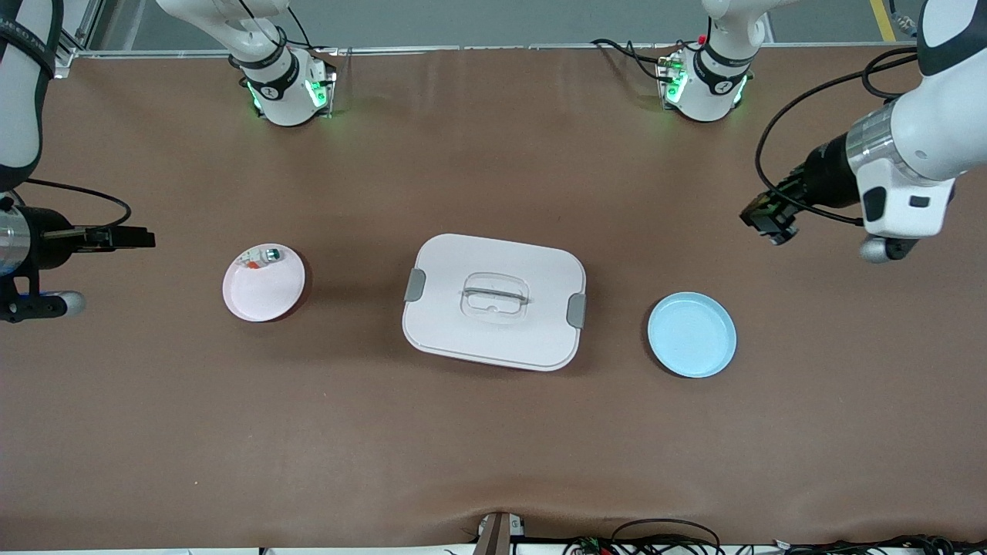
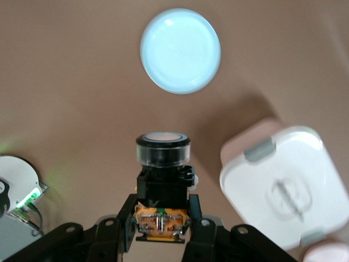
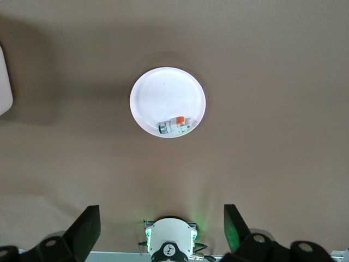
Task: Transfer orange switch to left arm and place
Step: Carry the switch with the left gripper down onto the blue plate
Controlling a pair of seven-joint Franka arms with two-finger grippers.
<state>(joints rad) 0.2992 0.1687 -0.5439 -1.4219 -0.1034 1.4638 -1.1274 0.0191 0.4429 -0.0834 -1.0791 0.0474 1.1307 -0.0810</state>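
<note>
My left gripper point(image 1: 771, 220) is shut on the orange switch point(image 2: 162, 180), a black button body with an orange band at the jaws and a round cap pointing away. It hangs over bare table at the left arm's end, above and beside the blue plate point(image 1: 692, 334). The blue plate point(image 2: 180, 50) is empty. The white box point(image 1: 493, 301) with grey latches sits mid-table and also shows in the left wrist view point(image 2: 286, 188). My right gripper point(image 1: 131, 237) is open and empty over bare table at the right arm's end, its fingers point(image 3: 87, 229) wide apart.
A pink plate point(image 1: 264, 289) lies beside the box toward the right arm's end. It holds a small white piece with an orange bit point(image 3: 181, 121) and a green-tipped silvery piece point(image 3: 164, 129). The arm bases point(image 1: 281, 89) stand along the table's edge.
</note>
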